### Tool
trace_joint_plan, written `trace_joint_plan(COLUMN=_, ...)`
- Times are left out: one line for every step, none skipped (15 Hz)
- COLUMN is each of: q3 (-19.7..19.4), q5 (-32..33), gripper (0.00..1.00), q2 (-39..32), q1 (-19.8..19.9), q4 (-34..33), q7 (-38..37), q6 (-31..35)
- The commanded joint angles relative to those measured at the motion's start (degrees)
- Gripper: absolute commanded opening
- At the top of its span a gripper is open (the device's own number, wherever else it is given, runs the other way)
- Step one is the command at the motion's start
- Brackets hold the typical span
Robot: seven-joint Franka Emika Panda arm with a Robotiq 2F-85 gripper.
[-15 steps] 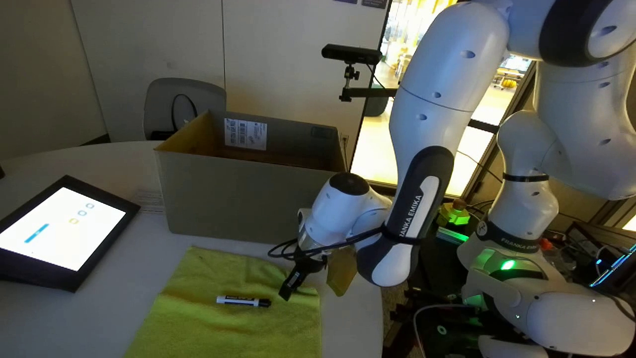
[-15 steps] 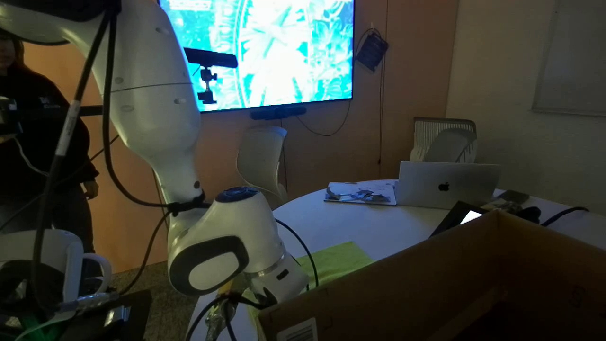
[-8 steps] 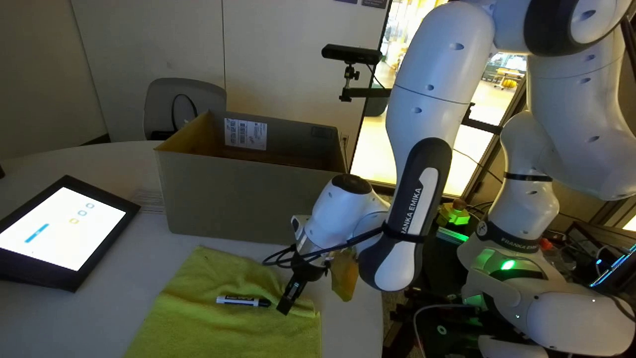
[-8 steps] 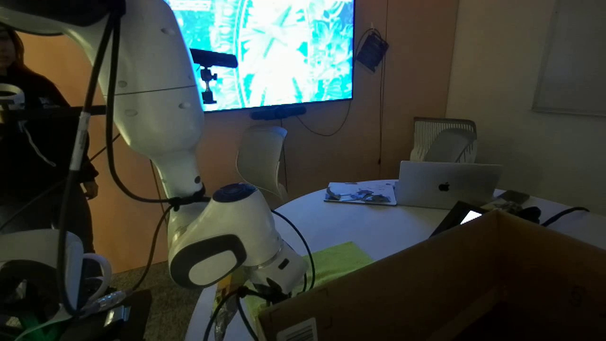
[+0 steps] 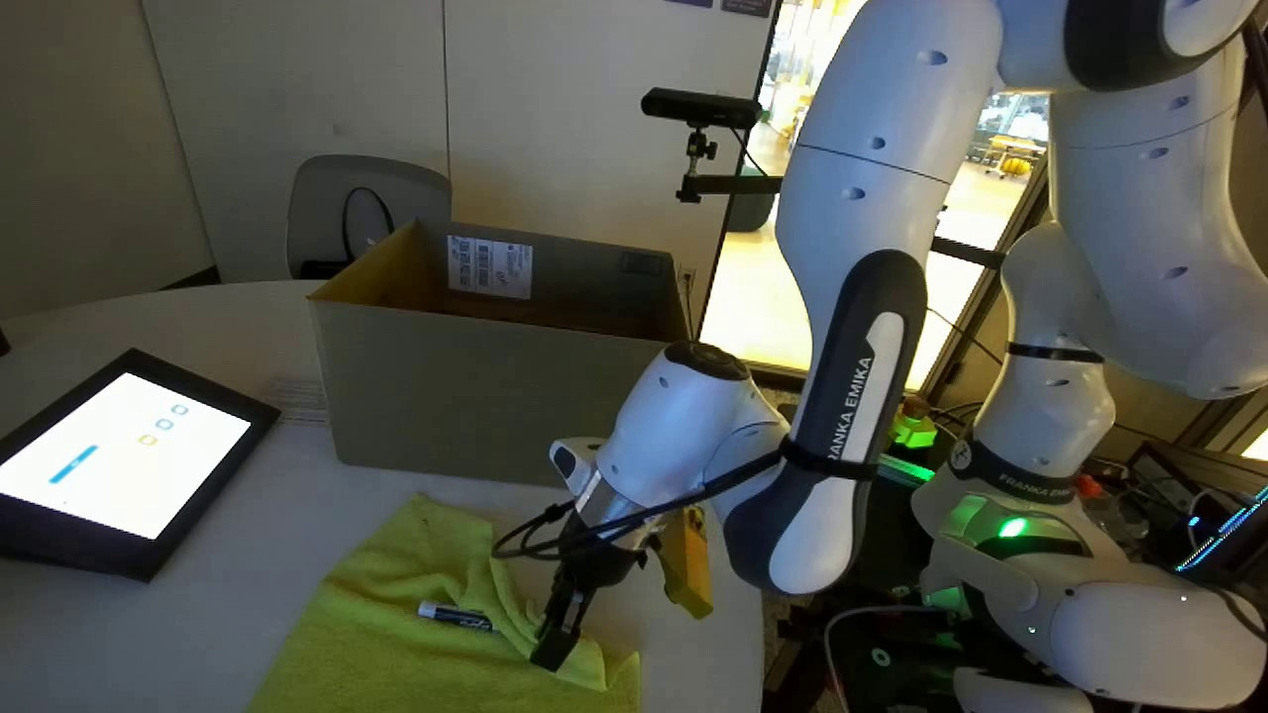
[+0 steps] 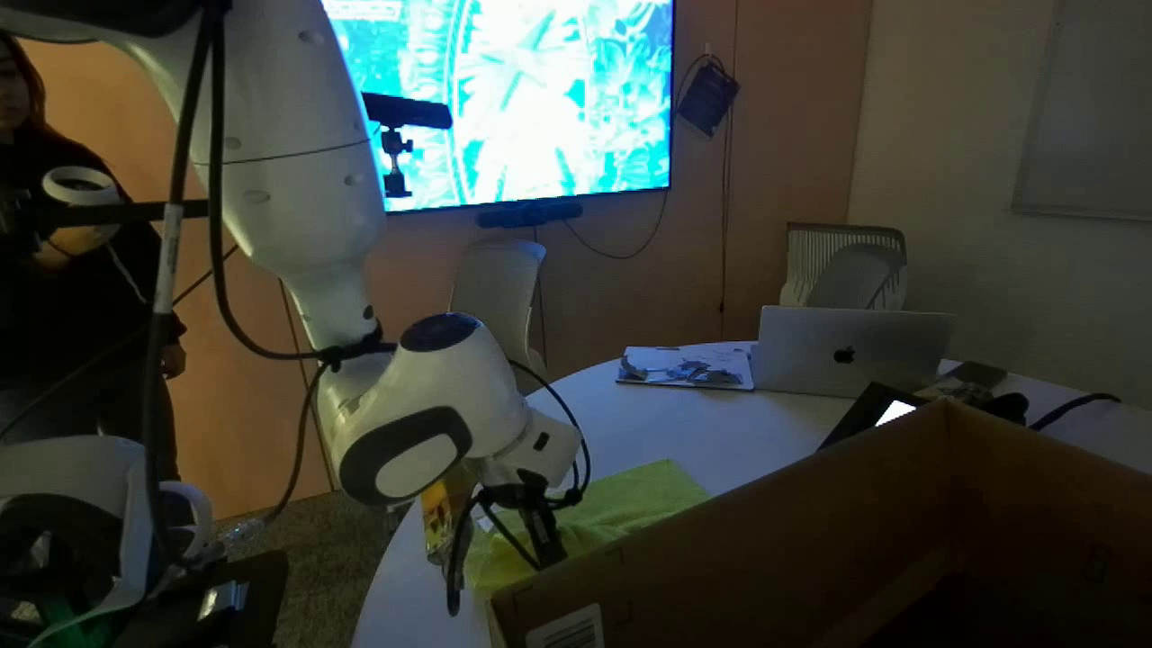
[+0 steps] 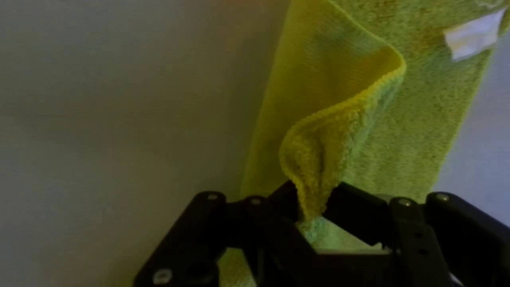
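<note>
My gripper (image 7: 312,201) is shut on a pinched fold of a yellow-green towel (image 7: 414,119). In the wrist view the bunched fold rises between the two black fingertips, and a white label (image 7: 474,34) shows on the towel. In an exterior view the fingers (image 5: 557,644) point down at the towel (image 5: 367,644), whose edge is folded over near them. A marker (image 5: 456,616) with a white end lies on the towel just left of the gripper; its right end is hidden under the fold. In an exterior view the gripper (image 6: 544,540) is partly behind the box edge.
A large open cardboard box (image 5: 485,396) stands behind the towel on the white table (image 5: 198,614). A tablet (image 5: 129,456) lies at the left. A laptop (image 6: 850,355) and a booklet (image 6: 688,369) sit farther off. A person (image 6: 81,261) stands behind the arm. Cables hang along the arm.
In an exterior view the gripper has moved down and slightly left. The towel has bunched and folded over beside it, covering the marker's dark end. The marker has shifted slightly.
</note>
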State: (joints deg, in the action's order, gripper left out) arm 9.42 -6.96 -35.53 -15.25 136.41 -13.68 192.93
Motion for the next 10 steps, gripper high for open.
trace_joint_plan(q3=6.53, q5=4.29, gripper=0.09, q2=-2.19, q1=3.90, q4=-3.73, q7=3.73, q6=0.28)
trace_joint_plan(q3=7.87, q5=5.53, gripper=0.09, q2=-3.21, q1=4.09, q4=-5.12, q7=4.54, q6=-0.56)
trace_joint_plan(q3=9.42, q5=6.80, gripper=0.09, q2=-4.26, q1=4.54, q4=-6.48, q7=5.35, q6=-1.69)
trace_joint_plan(q3=10.00, q5=7.61, gripper=0.09, q2=-5.30, q1=3.93, q4=-7.93, q7=6.23, q6=-3.31)
trace_joint_plan(q3=11.03, q5=8.58, gripper=0.09, q2=-6.79, q1=3.78, q4=-9.40, q7=7.35, q6=-5.07)
trace_joint_plan(q3=11.79, q5=9.18, gripper=0.09, q2=-7.68, q1=3.64, q4=-10.71, q7=8.43, q6=-7.19)
trace_joint_plan(q3=12.07, q5=9.63, gripper=0.09, q2=-8.81, q1=3.09, q4=-11.98, q7=9.64, q6=-9.26)
trace_joint_plan(q3=12.30, q5=9.88, gripper=0.09, q2=-9.42, q1=2.71, q4=-13.01, q7=10.60, q6=-11.26)
trace_joint_plan(q3=11.93, q5=9.90, gripper=0.09, q2=-10.14, q1=1.94, q4=-13.98, q7=11.48, q6=-12.91)
trace_joint_plan(q3=12.02, q5=9.89, gripper=0.09, q2=-10.74, q1=1.73, q4=-14.95, q7=12.41, q6=-14.42)
